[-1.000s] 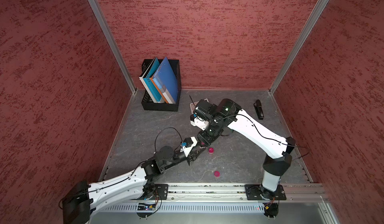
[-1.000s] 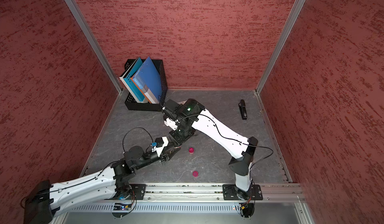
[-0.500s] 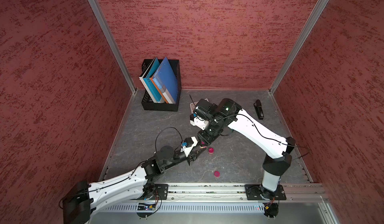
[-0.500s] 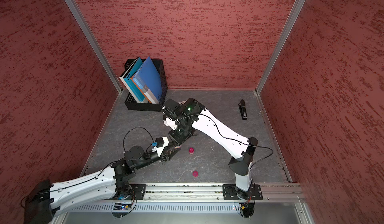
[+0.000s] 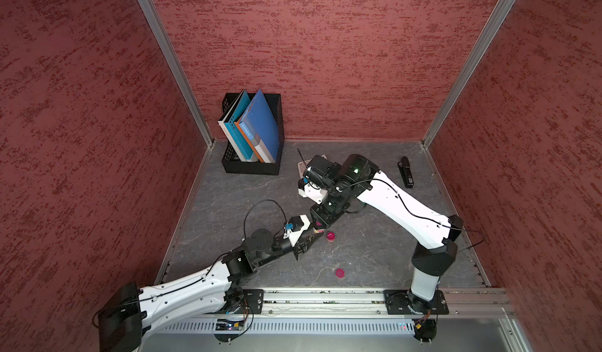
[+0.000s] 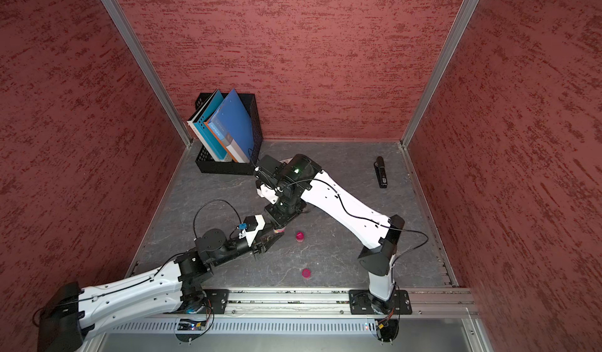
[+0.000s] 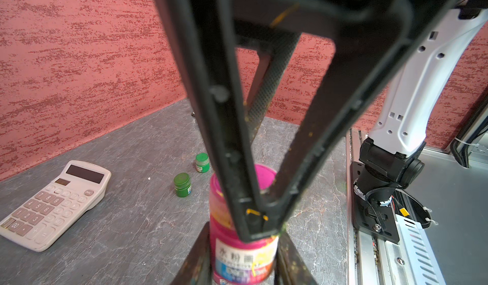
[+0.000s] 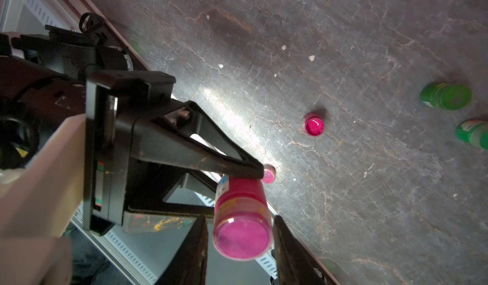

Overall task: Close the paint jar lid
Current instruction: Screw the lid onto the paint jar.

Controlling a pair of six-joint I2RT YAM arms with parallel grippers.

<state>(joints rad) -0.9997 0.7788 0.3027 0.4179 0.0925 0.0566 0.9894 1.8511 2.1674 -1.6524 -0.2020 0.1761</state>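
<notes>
1. Paint jar, pink: you've got it pinched in your left claw, clamped tight on its labelled body, near the middle of the grey surface.
2. Your right claw straddles the pink lid, jaws slightly parted, a sliver of gap each side.
3. A small pink pot stands nearby.

L arm reaches fwd, low — L gripper clamped on paint jar from the side. R arm arches over, R wrist pointing down — R gripper straddles jar top, jaws apart w/ thin gap on one side.
</notes>
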